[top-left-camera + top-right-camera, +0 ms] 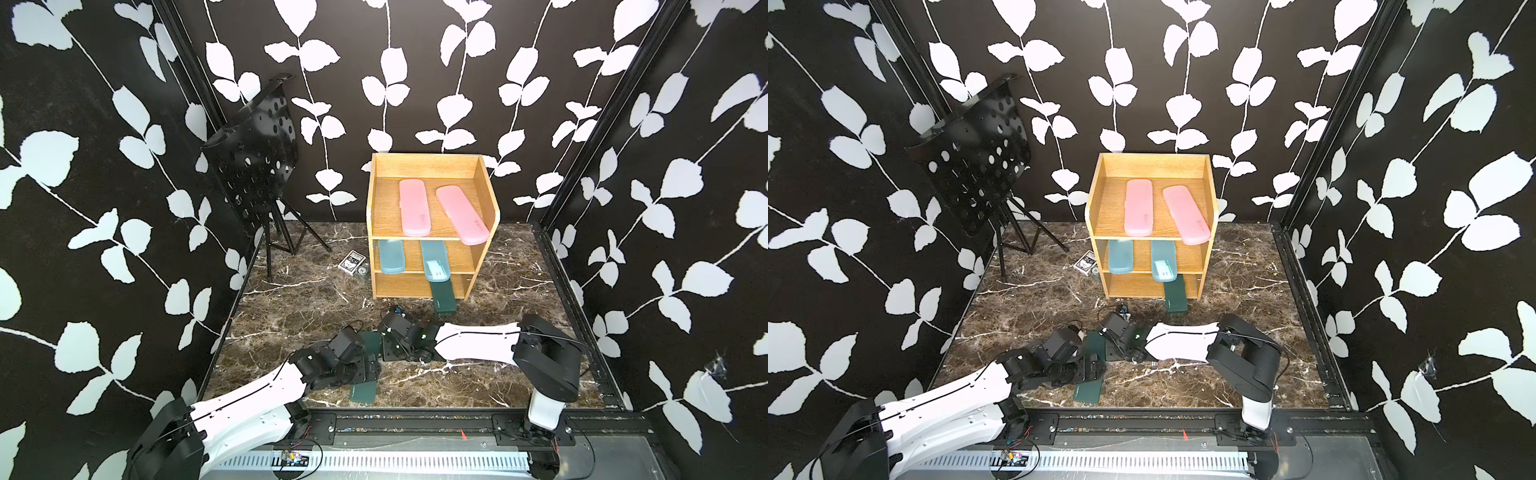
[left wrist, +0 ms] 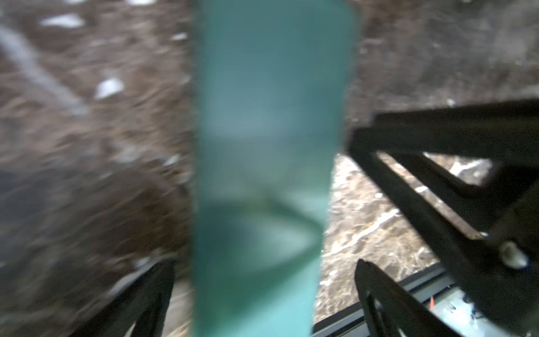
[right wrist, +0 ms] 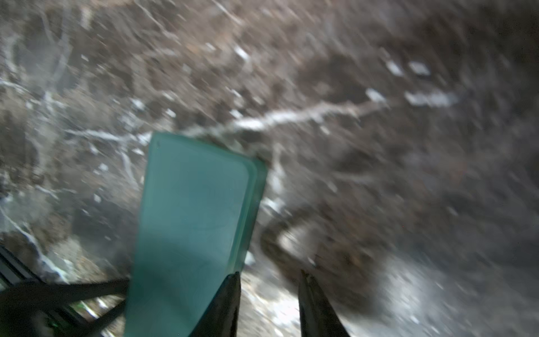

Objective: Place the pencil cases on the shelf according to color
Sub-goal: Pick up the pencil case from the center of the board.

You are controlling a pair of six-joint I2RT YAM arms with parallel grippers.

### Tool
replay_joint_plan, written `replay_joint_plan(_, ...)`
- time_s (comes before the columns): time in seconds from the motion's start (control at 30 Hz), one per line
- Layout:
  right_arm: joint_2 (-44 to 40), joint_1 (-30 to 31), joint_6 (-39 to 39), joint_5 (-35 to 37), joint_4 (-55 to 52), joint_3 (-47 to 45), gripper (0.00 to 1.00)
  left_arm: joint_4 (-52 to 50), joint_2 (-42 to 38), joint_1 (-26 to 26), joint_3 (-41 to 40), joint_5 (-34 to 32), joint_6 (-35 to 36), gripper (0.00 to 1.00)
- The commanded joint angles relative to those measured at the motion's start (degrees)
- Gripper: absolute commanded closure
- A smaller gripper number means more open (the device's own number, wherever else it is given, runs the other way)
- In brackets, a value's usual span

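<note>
**Near edge.** We see both arms reach inward over the marble table [image 1: 519, 332] and meet at a green case [image 1: 363, 394]. It lies near the front, left of centre, its long axis running near to far. The left gripper [image 1: 370, 365] covers the middle of this case. In the left wrist view its fingers [image 2: 379, 291] stand on either side of the case with strips of table showing between, so they do not press it. The right gripper [image 1: 383, 343] comes in from the right at the case's far end. In the right wrist view its jaws are partly open, with only table in the narrow gap. The case sits just beside one finger, outside that gap.

**Centre, farther back.** Here stands the shelf [image 1: 428, 166].
- **Bottom tier:** a second green case [image 1: 444, 297] sticks out onto the table.
- **Middle tier:** the left blue case [image 1: 391, 257] and the right blue case [image 1: 434, 262] lie here. The right one overhangs the front edge, directly above the second green case.
- **Top tier:** the left pink case [image 1: 414, 205] lies straight. The right pink case [image 1: 461, 214] lies angled, its near end past the front edge.

**Left of the shelf.** We note a card box [image 1: 352, 262] on the table and, beyond it in the far left corner, a black music stand [image 1: 257, 166].
</note>
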Motion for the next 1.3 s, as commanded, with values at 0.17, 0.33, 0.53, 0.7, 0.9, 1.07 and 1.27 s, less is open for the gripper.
replay_joint_plan(0.17,-10.5,-1.0,-6.1,9.3,-11.9,-0.8,0.45,15.3,13.0,-5.5,2.1,-3.0,-3.8,0.01)
replay_joint_plan(0.33,-18.7,0.0,-3.8,12.2,-13.9,-6.7,0.14,11.0,13.7,-5.8,6.4,-8.4,-3.0,0.01)
replay_joint_plan(0.53,-24.5,5.0,-1.2,16.3,-10.4,-14.3,0.01,-0.9,6.2,-5.7,8.5,-16.7,0.0,0.01)
replay_joint_plan(0.7,-20.8,11.8,-3.9,20.4,-11.2,-12.0,0.01,-9.2,1.2,-5.5,9.4,-23.7,2.6,0.01)
replay_joint_plan(0.9,-13.9,17.6,-4.7,23.9,-11.7,-7.4,0.01,-14.0,-3.5,-0.3,8.6,-26.9,4.5,0.01)
replay_joint_plan(1.07,-8.7,18.9,-2.4,24.5,-14.1,-3.1,0.01,-16.4,-7.1,4.5,7.8,-28.2,5.7,0.01)
replay_joint_plan(1.27,-5.7,19.1,8.0,21.8,-20.5,2.7,0.01,-17.5,-7.0,6.6,7.8,-29.4,6.4,0.01)
